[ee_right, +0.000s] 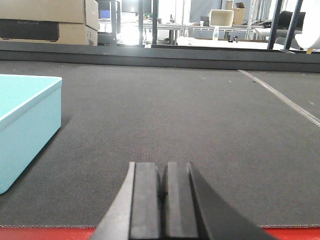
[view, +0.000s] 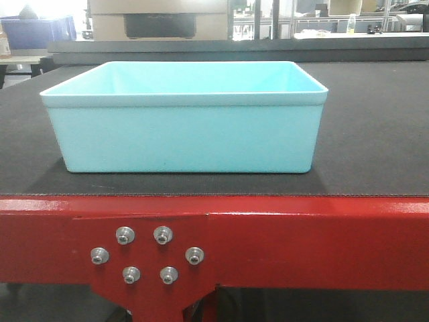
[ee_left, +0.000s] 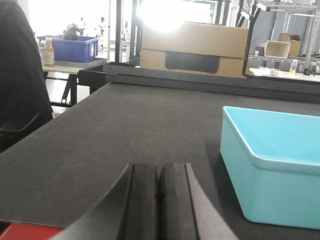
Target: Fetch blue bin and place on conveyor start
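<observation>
Since the blue bin (view: 184, 117) already sits upright on the conveyor start (view: 375, 134), near its red frame (view: 322, 235), you see the left gripper (ee_left: 159, 200) and right gripper (ee_right: 162, 200) closed, empty, flanking it.

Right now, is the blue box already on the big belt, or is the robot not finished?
It looks finished. The blue bin sits flat on the dark conveyor belt, just behind the red frame. Nothing is in hand: the left gripper and right gripper are shut, empty, beside the bin. Nothing obvious remains.
</observation>
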{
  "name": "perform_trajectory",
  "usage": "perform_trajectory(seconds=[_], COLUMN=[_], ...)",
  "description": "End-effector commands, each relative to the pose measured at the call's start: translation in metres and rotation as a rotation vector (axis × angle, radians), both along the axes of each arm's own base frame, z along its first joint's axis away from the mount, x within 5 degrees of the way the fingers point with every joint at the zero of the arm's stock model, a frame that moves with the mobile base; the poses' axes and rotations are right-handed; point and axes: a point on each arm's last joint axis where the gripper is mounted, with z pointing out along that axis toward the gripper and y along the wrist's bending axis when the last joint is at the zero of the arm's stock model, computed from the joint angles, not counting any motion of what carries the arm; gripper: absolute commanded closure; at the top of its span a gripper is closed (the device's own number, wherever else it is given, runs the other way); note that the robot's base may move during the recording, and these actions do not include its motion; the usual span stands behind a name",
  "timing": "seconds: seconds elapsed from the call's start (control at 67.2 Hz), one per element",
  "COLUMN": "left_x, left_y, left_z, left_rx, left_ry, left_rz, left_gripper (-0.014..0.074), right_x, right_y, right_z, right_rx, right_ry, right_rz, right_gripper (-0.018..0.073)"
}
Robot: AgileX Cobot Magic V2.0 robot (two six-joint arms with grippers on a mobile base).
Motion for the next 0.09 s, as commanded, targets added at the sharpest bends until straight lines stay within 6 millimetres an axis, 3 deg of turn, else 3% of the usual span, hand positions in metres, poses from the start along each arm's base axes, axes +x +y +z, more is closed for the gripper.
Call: perform_trajectory(seconds=[0.0,0.074], left_x=[-0.0008,-0.0008], left_y=[0.0002,0.0002], left_z=[0.0028,0.0028], left_rx=[-0.002,-0.002], left_ry=[-0.026,-0.026], left_rz=[0.003,0.003], left_gripper=[0.0707,0.0707], right_x=[-0.0004,-0.0004], right_y=[-0.0004,-0.0004], right_z=[0.0020,0.0020], right_rx=[-0.012,-0.012], right_ry=[-0.021,-0.021], right_rz=[-0.007,-0.007], right_gripper=[0.0721,0.0721])
